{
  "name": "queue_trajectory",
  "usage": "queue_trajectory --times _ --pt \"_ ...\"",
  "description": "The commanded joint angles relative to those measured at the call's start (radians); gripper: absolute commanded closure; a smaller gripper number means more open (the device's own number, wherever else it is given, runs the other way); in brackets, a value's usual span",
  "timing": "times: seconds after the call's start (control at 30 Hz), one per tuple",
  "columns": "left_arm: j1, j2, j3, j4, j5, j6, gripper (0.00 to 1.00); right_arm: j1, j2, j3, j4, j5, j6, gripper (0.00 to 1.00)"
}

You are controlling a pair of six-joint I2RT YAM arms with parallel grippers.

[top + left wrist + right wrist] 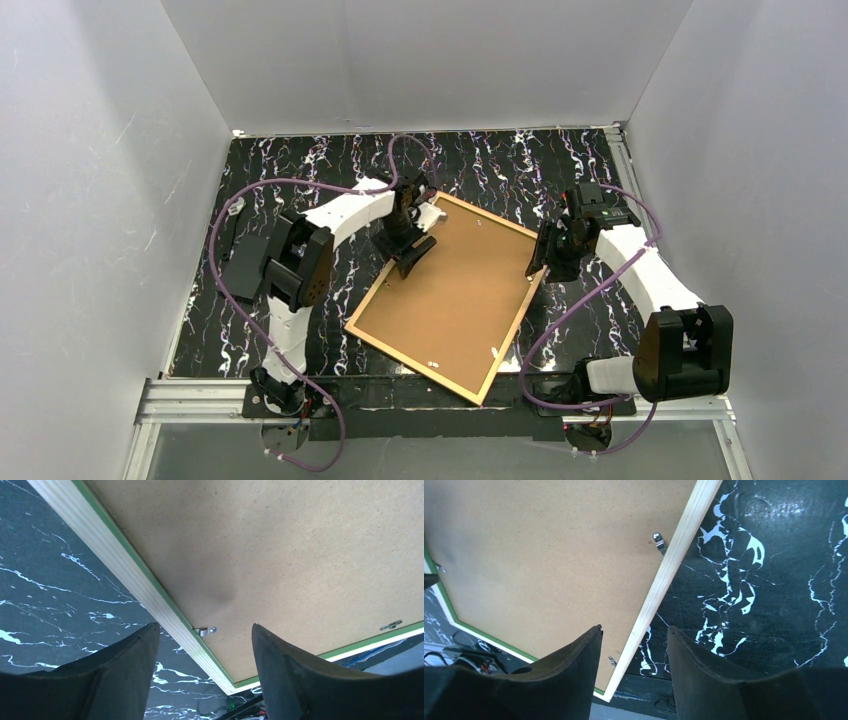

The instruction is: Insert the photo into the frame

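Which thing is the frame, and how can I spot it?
Look at the black marbled table; a big flat rectangle lies tilted in its middle. The frame is its thin rim, pale wood with a green line inside. The wide brown board it encloses is plain, without any green.

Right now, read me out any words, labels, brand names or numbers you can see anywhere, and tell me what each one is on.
None: no view shows any readable text.
The brown backing board is plain.
The frame has a bare wooden back edge and a green rim, with no print.
The small metal clips are unmarked.
The black marble-patterned table shows only white veining.
The white arm casings show no legible label from above.
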Motion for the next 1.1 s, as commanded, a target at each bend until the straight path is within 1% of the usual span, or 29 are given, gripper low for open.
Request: queue_trajectory --times 0.0,0.03,0.07,0.1,0.17,0.27,0.37,0.47,0.53,0.6,0.7,0.83,0.97,1.07 --pt "-0.019 -0.090 -0.008 -0.086 -0.136 -0.069 0.30 -0.008 0.002 0.047 -0.023 0.056 -0.036 0.36" --pt "-0.019 -0.127 -0.027 -0.070 -0.164 -0.095 0.26 -0.009 0.008 0.054 -0.024 0.068 -0.042 0.31" --pt "-0.019 -0.168 -0.045 -0.049 -0.197 -0.128 0.06 -0.009 0.013 0.062 -0.025 0.079 -0.048 0.27" --pt "-0.019 -0.216 -0.069 -0.025 -0.231 -0.156 0.03 -0.009 0.020 0.072 -0.025 0.087 -0.053 0.24" --pt "-0.019 -0.318 -0.126 0.018 -0.274 -0.212 0.02 -0.011 0.038 0.097 -0.024 0.097 -0.064 0.19" --pt "-0.018 -0.480 -0.213 0.047 -0.301 -0.309 0.02 -0.010 0.081 0.146 -0.019 0.114 -0.086 0.13" --pt "-0.014 -0.651 -0.322 0.045 -0.311 -0.448 0.02 -0.011 0.145 0.204 -0.014 0.130 -0.118 0.09" --pt "-0.006 -0.824 -0.464 0.051 -0.295 -0.575 0.02 -0.010 0.229 0.272 -0.010 0.148 -0.148 0.08" --pt "0.001 -0.928 -0.543 0.014 -0.296 -0.670 0.02 -0.012 0.289 0.327 -0.014 0.160 -0.167 0.08" --pt "0.008 -1.019 -0.612 -0.059 -0.272 -0.765 0.02 -0.011 0.353 0.383 -0.027 0.175 -0.189 0.08" --pt "0.011 -1.107 -0.709 -0.105 -0.208 -0.879 0.02 -0.011 0.441 0.475 -0.046 0.232 -0.221 0.08" --pt "0.013 -1.188 -0.860 -0.055 -0.126 -1.031 0.02 -0.011 0.556 0.586 -0.061 0.240 -0.254 0.08" --pt "0.013 -1.198 -0.967 0.071 -0.057 -1.158 0.02 -0.038 0.638 0.672 -0.060 0.144 -0.256 0.08" --pt "0.015 -1.166 -1.003 0.140 -0.039 -1.212 0.02 -0.057 0.702 0.730 -0.075 0.063 -0.250 0.08"
